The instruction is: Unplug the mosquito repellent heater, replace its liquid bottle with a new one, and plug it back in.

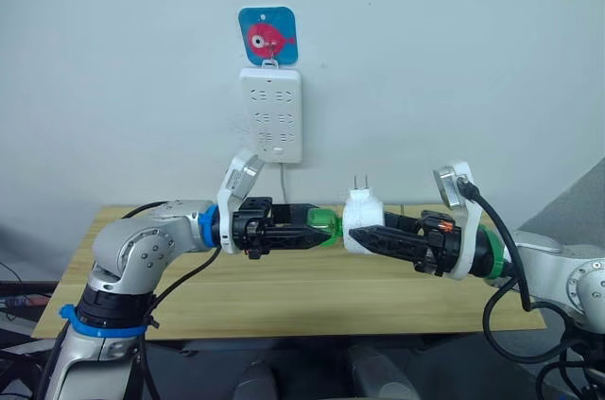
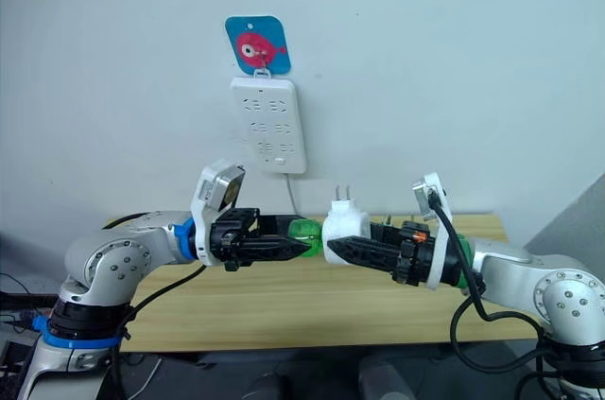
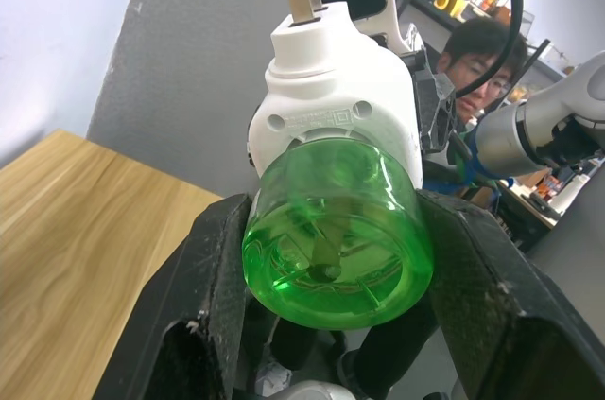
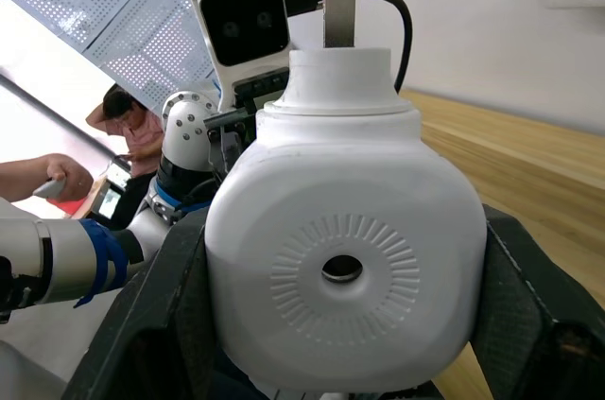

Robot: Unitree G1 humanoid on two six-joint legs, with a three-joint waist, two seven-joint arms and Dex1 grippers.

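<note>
Above the wooden table (image 1: 284,296) my two grippers meet in mid-air. My right gripper (image 1: 367,239) is shut on the white mosquito repellent heater (image 1: 362,218), whose metal prongs point up and whose round vent hole (image 4: 341,269) faces the right wrist camera. A translucent green liquid bottle (image 1: 324,224) sticks out of the heater's side toward my left arm, and my left gripper (image 1: 319,230) is shut on it. In the left wrist view the bottle (image 3: 336,239) sits between both black fingers against the heater (image 3: 331,88). I cannot tell whether it is the old bottle or the new one.
A white multi-socket power strip (image 1: 270,114) hangs on the wall under a blue fish hook (image 1: 267,36), its cord dropping behind the table. A person (image 3: 482,50) sits beyond the right arm, and another person (image 4: 123,126) stands off to the left side.
</note>
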